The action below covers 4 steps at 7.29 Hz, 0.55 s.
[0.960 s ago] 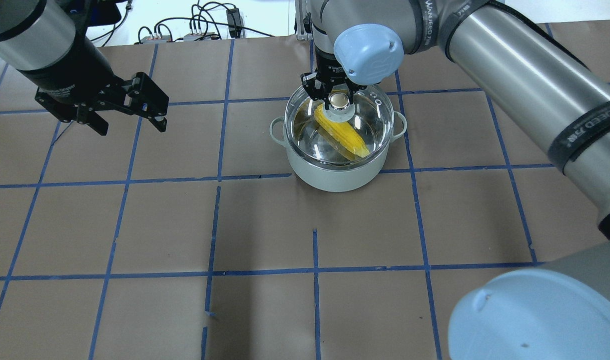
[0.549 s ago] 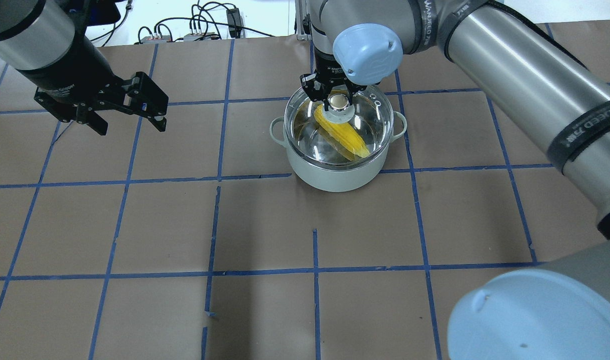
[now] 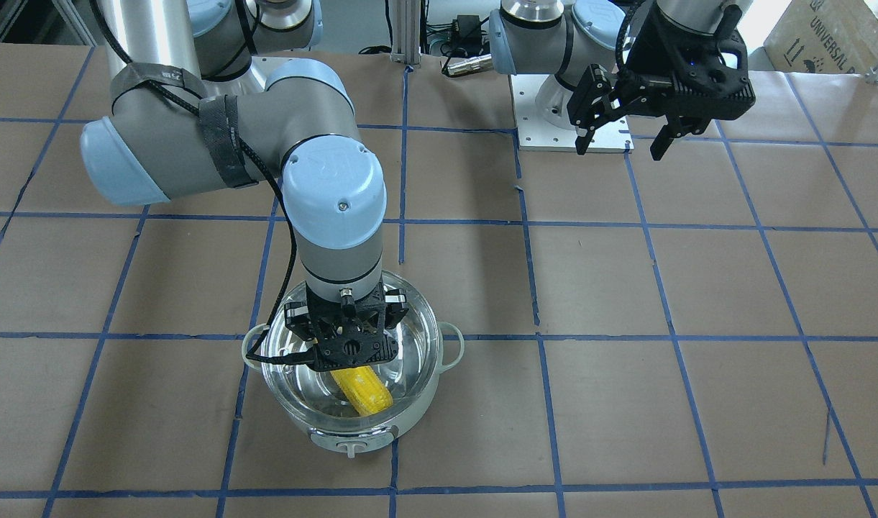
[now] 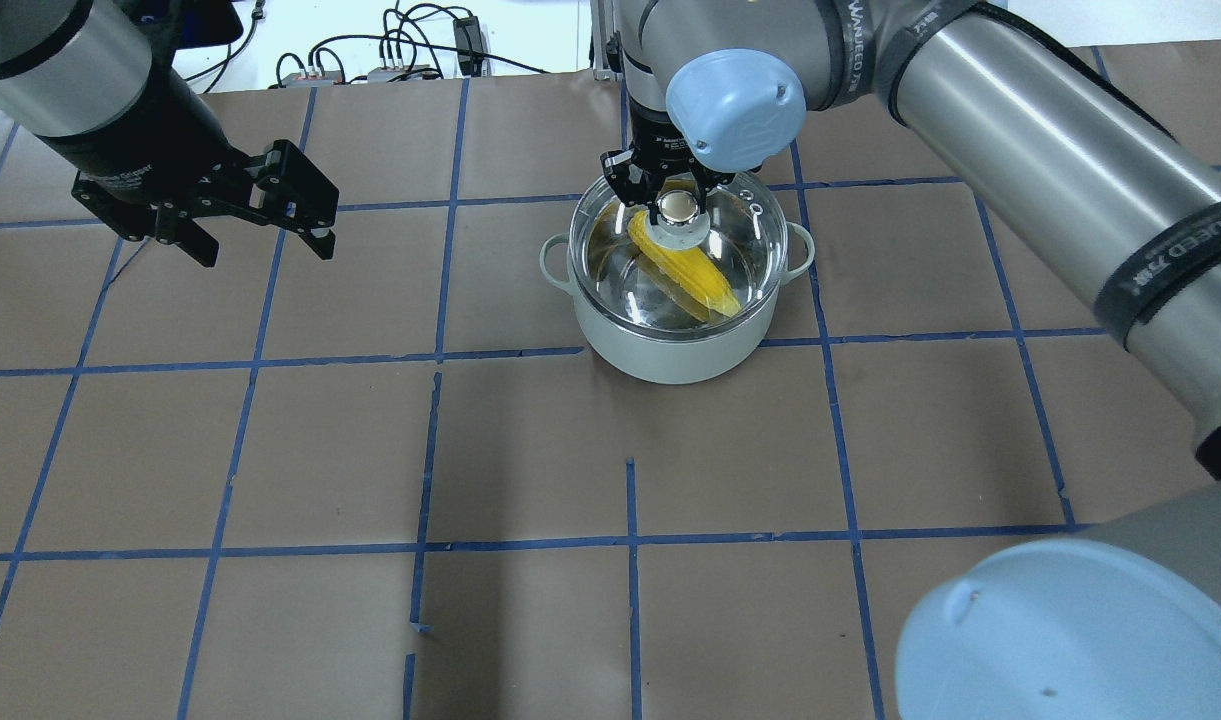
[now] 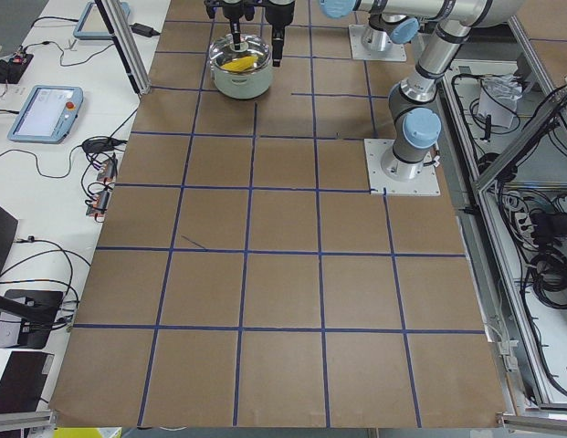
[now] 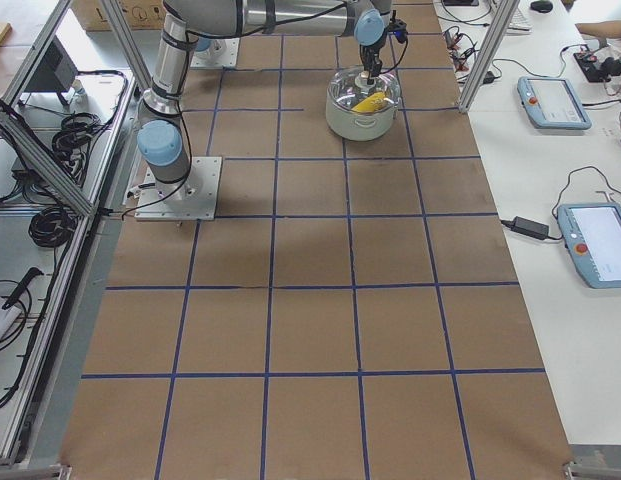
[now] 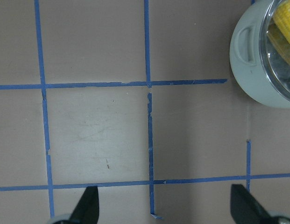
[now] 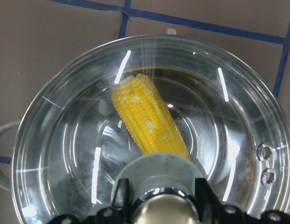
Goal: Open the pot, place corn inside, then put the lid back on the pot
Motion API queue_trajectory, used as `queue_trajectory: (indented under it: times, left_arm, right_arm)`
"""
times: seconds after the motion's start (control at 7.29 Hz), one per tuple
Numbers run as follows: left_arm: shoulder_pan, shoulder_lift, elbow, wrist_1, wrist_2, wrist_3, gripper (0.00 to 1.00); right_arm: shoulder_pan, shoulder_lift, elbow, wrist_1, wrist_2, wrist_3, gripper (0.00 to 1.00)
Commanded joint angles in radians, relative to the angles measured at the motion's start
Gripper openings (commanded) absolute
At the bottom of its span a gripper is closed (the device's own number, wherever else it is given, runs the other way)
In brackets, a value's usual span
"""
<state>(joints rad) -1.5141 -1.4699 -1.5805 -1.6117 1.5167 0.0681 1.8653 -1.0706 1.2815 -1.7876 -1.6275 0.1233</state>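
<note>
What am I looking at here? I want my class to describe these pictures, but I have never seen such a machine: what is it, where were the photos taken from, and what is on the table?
This is a robot with a left arm and a right arm, each ending in a two-finger gripper. Two cameras look down from behind and in front of it, two look from the table's ends, and one rides on each wrist. On the paper-covered table stands a pot with corn inside, under a glass lid. The right gripper straddles the lid's knob; whether it is gripping, I cannot tell. The left gripper hangs open and empty, off to the side.
</note>
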Motion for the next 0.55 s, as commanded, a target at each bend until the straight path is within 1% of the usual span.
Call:
queue_trajectory:
  times: [0.0, 0.27, 0.41]
  left_arm:
    - [-0.003, -0.003, 0.005, 0.0, -0.003, 0.001, 1.0]
    - [0.0, -0.004, 0.005, 0.001, -0.006, 0.007, 1.0]
    - [0.003, -0.006, 0.005, 0.001, -0.035, 0.007, 1.0]
  right_arm:
    - [0.0, 0.0, -0.002, 0.004, -0.002, 0.001, 0.39]
    - [0.0, -0.005, -0.005, 0.022, -0.002, 0.002, 0.39]
    - [0.0, -0.005, -0.004, 0.022, -0.002, 0.002, 0.39]
